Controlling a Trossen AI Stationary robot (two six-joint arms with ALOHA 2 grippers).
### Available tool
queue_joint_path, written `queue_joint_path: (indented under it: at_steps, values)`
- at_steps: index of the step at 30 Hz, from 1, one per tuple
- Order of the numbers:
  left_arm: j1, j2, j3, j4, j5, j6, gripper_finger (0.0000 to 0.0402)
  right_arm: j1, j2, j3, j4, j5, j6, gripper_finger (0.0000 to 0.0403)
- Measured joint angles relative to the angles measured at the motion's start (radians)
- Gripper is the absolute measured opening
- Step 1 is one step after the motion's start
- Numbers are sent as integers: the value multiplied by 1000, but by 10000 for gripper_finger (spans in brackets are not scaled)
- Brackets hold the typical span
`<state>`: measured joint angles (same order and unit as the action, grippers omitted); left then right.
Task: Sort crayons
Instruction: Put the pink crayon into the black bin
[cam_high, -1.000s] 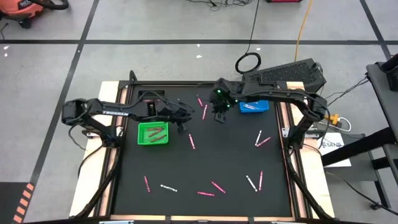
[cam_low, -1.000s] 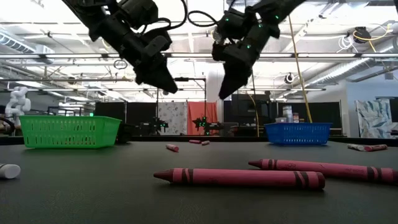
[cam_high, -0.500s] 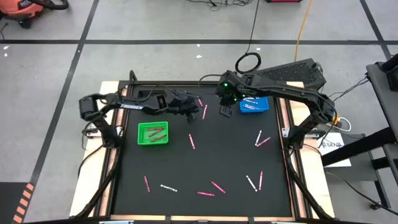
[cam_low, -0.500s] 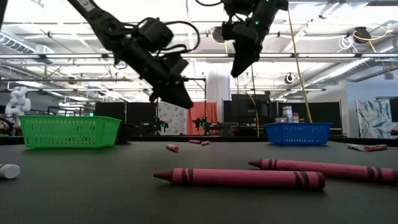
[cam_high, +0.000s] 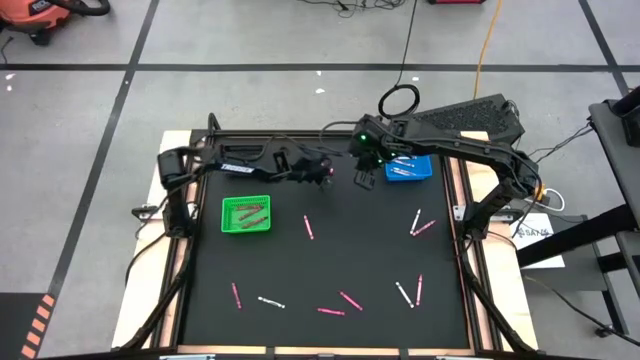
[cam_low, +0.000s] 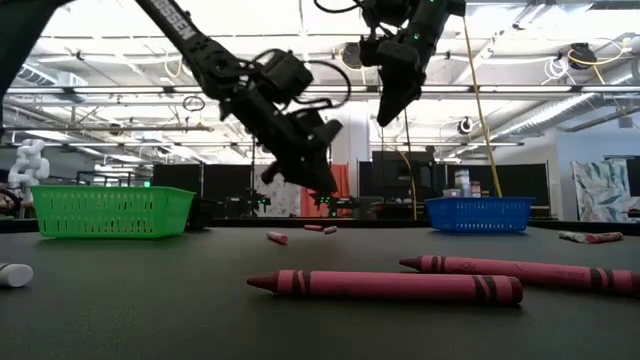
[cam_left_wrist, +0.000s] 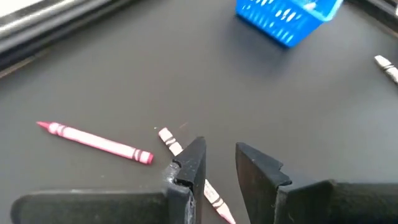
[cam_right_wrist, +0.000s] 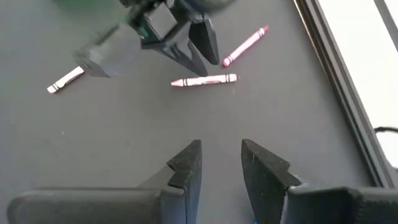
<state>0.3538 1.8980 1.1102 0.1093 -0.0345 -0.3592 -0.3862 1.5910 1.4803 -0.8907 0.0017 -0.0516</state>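
The left pincer (cam_high: 327, 175) hangs low over two crayons (cam_left_wrist: 96, 142) at the far side of the table (cam_high: 350, 250), with its two fingers a little apart and a pink crayon (cam_left_wrist: 169, 140) right under them. The right pincer (cam_high: 361, 178) is just beside it, higher up, so the gap between the two is tight, and the blue tray (cam_high: 409, 170) stands close behind the right pincer. Toward the near side the dark table is wide open, with only a few crayons lying well apart and the green tray (cam_high: 245, 214) off to the left pincer's side.

Robotics lab: taped concrete floor (cam_high: 90, 110), ceiling trusses (cam_low: 560, 95), test rigs.
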Motion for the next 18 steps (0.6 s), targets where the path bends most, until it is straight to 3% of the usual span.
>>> queue_joint_path:
  at_steps: [7, 18]
  values:
    - [0, 86, 58, -36, 2, -3, 93, 0, 0, 0, -74, 100, 40, 100]
    - [-1, 126, 79, -119, -65, -10, 93, 0, 0, 0, -94, 103, 40, 100]
